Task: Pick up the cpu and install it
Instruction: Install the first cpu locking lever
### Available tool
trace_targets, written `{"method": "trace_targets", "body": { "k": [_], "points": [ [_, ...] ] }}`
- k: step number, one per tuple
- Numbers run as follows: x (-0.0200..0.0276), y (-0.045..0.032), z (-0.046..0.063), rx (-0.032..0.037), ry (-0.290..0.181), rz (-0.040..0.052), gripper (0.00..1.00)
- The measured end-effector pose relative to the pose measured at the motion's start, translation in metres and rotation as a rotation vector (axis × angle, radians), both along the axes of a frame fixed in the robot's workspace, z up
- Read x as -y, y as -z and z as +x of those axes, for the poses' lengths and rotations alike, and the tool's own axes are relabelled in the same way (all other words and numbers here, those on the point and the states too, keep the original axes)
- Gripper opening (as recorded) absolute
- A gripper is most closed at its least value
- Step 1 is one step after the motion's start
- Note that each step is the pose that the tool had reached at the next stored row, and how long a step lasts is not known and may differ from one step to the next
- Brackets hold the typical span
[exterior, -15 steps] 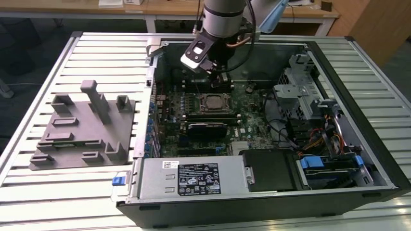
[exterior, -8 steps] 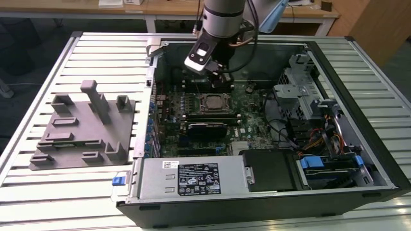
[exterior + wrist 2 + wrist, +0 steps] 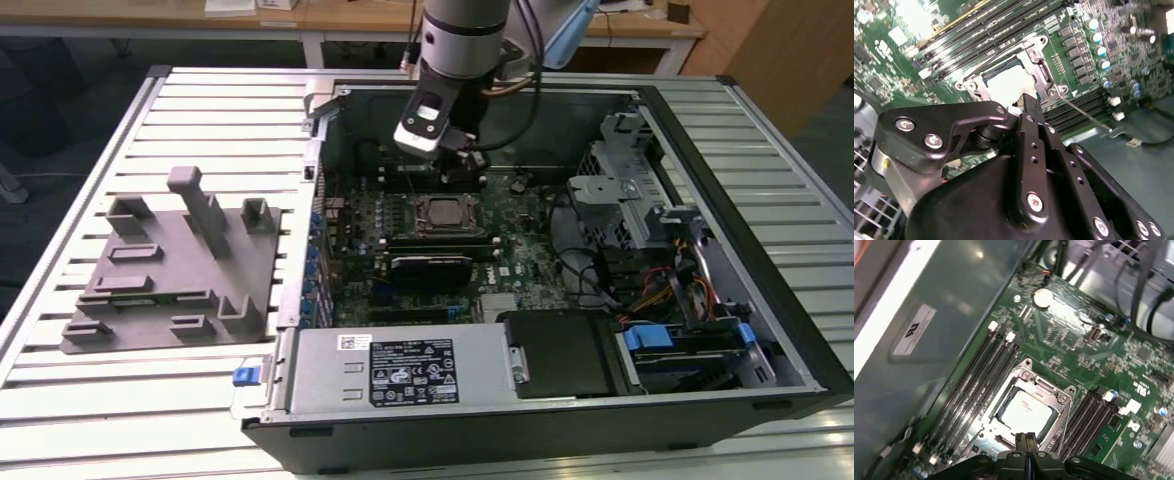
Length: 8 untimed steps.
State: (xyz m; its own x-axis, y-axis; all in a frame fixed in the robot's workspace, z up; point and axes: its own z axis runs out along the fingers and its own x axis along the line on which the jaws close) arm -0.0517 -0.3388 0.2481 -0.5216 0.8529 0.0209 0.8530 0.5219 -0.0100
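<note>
I see the cpu [image 3: 1024, 412] lying flat inside the motherboard socket [image 3: 1046, 385], its shiny metal top facing up. My gripper [image 3: 1026, 440] hangs just above the socket, clear of the chip. Its two fingers are pressed together with nothing between them. The computer case [image 3: 747, 395] surrounds the socket.

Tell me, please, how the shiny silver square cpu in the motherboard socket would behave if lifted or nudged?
The flat silver-topped square cpu looks like a rigid metal-capped plate, so probably stiff and light. Its smooth glossy top suggests it may be slippery. Lying within the metal socket frame, it likely would not slide sideways when nudged.
</note>
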Motion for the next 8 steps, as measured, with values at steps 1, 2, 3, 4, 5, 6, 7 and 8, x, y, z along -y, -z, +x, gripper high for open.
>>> {"method": "trace_targets", "body": {
  "k": [1,2,3,4,5,6,7,8],
  "points": [
    [0.0,0.0,0.0,0.0,-0.019,0.0001,0.11],
    [0.0,0.0,0.0,0.0,-0.037,0.0,0.11],
    [0.0,0.0001,0.0,0.0,-0.054,0.0,0.11],
    [0.0,0.0001,0.0,0.0,-0.073,0.0001,0.11],
    [0.0,0.0001,0.0,0.0,-0.09,0.0001,0.11],
    [0.0,0.0001,0.0,-0.0001,-0.108,0.0,0.11],
    [0.0,0.0002,0.0,-0.0001,-0.126,0.0,0.11],
    [0.0,0.0002,0.0,0.0,-0.144,0.0,0.11]
  ]
}}
